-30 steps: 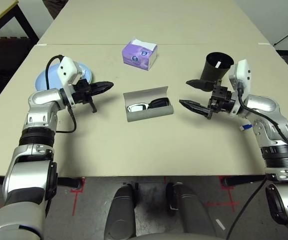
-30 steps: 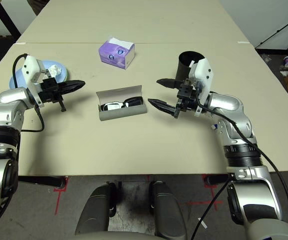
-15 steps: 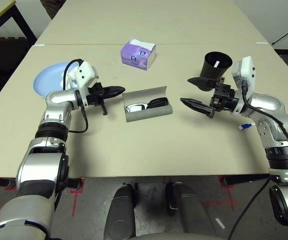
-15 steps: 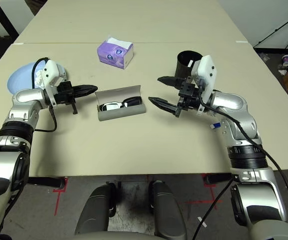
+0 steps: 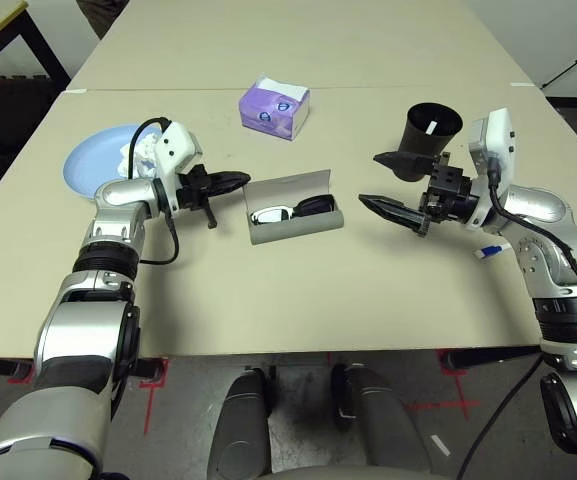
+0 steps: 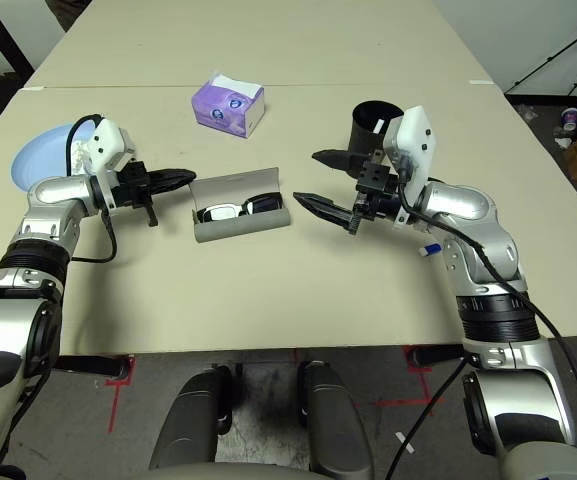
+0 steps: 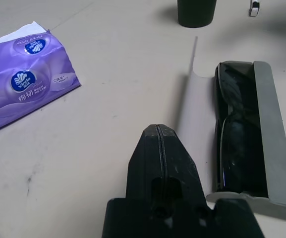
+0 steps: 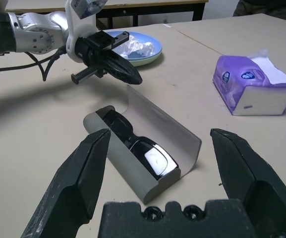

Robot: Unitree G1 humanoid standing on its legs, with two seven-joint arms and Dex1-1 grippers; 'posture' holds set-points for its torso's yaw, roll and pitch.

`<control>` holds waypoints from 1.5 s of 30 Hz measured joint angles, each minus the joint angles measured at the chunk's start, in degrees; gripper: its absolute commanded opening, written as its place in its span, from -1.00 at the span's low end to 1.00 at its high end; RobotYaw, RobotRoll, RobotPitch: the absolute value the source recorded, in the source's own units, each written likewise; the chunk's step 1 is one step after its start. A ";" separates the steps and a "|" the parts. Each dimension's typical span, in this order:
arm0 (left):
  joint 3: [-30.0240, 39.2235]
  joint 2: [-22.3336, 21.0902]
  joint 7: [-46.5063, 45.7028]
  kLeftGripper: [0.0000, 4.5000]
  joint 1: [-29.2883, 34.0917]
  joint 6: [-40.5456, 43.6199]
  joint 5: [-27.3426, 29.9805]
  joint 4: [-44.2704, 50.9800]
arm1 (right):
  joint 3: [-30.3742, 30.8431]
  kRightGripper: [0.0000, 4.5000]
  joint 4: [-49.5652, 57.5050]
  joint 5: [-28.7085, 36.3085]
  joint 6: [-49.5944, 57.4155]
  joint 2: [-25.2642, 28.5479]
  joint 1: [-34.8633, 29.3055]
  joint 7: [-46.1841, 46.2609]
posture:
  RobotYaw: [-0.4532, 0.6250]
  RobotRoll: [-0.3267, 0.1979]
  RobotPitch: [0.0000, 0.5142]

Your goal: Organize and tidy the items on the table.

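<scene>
Apparently the tidying is well along, though some work remains. Nearest, beside the robot's right forearm, a thin white pen with a blue end (image 5: 490, 250) lies loose on the matte beige tabletop (image 5: 268, 310), so it probably still needs a home. A little farther in, the grey oblong glasses case (image 5: 298, 232) stands with its lid open; the black sunglasses (image 5: 316, 205) are already inside, and closing the lid looks like the step in hand. The left claw (image 5: 248, 180) is closed to a narrow point, empty, just beside the case's left end. The right claw (image 5: 370, 180) is spread wide and empty, facing the other end.

Beyond it, a dark cylindrical cup (image 5: 415, 146) stands upright with a slim white item (image 5: 431, 127), likely a pen, inside. Over on the left, the light blue round plate (image 8: 155, 39) is stacked on the pale green round plate (image 8: 145, 61), with crumpled white tissue (image 8: 139, 48) on top; that part seems done. Farther back sits the purple tissue box (image 5: 273, 108).
</scene>
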State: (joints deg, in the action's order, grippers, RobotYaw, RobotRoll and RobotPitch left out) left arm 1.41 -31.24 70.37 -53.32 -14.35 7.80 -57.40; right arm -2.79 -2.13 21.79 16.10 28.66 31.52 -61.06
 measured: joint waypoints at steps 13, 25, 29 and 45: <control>0.74 0.00 1.78 -0.99 0.07 2.64 1.12 2.36 | 0.35 1.00 0.00 0.11 0.17 0.05 0.05 -0.01 | -0.34 0.25 -0.26; 0.66 0.03 -1.90 -0.99 0.05 2.62 -0.49 0.07 | 0.35 1.00 1.82 0.77 1.33 0.83 0.04 0.53 | -0.34 0.25 -0.26; 0.24 -0.48 -2.45 -0.99 0.06 2.62 -1.41 -0.25 | 0.35 1.00 1.85 0.88 1.40 0.83 0.04 0.61 | -0.34 0.25 -0.26; -2.20 -0.60 5.49 -0.99 2.86 2.70 -1.62 3.45 | 0.36 1.00 2.10 0.89 1.56 0.93 0.77 1.45 | -0.34 0.25 -0.26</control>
State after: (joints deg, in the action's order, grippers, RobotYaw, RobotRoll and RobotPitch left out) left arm -0.79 -31.84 75.86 -50.46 -11.66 6.18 -53.96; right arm -2.43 -0.03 22.69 17.65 29.59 32.29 -59.61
